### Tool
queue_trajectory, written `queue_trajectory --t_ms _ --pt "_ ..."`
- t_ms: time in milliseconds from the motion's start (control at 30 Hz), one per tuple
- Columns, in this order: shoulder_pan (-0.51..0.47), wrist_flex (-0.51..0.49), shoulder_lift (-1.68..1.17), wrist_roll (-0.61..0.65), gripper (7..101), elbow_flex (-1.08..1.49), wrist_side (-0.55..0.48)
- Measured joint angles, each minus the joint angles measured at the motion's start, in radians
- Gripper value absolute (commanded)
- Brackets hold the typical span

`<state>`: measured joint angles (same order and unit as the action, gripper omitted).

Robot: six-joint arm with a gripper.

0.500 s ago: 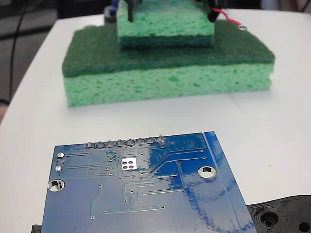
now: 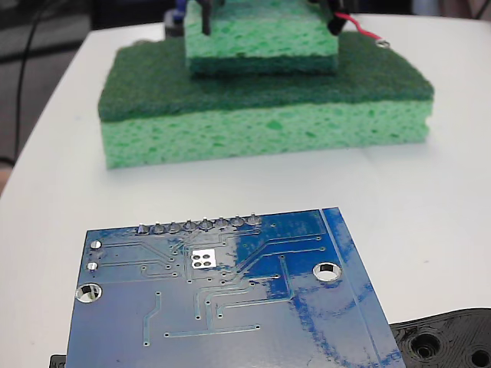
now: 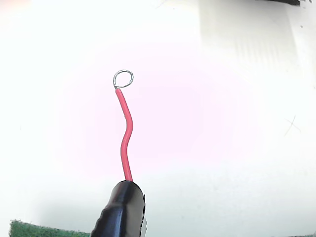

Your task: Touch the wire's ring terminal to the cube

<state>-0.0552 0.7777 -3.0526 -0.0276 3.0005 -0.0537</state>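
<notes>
Fixed view, nearest the lens: blue circuit board (image 2: 222, 299), tilted, solder pins along its far edge, a black plastic part (image 2: 449, 341) at its right corner. Beyond the board, on the white table (image 2: 430, 199), a large green sponge (image 2: 261, 115) with a dark scouring top; a smaller green sponge (image 2: 261, 38) lies stacked on it, toward the back. The gripper (image 2: 268, 11) comes down at the top edge over the small sponge, one dark finger (image 2: 205, 17) at that sponge's left, another dark part at its right; mostly cropped, so spread or pinched cannot be told. The wire (image 2: 360, 29) runs from the right-hand dark part out past the small sponge's right edge, red, sloping slightly down. The ring terminal (image 2: 383, 44) sits at the large sponge's far right corner; contact cannot be told. Wrist view: black sleeve (image 3: 121, 210) low in frame, wire (image 3: 126, 138) rising in a gentle bend, ring terminal (image 3: 123, 78) open and round over washed-out white table (image 3: 237, 123); a green sponge edge shows at bottom left.
</notes>
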Motion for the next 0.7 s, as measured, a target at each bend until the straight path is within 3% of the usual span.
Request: queue_trajectory --t_ms 333,500,700 --pt "-0.012 0.000 0.000 -0.011 100.3 -0.012 0.009" --pt "-0.003 0.048 0.003 -0.011 100.3 -0.132 -0.018" --pt "0.086 -0.005 0.123 -0.107 100.3 -0.285 0.034"
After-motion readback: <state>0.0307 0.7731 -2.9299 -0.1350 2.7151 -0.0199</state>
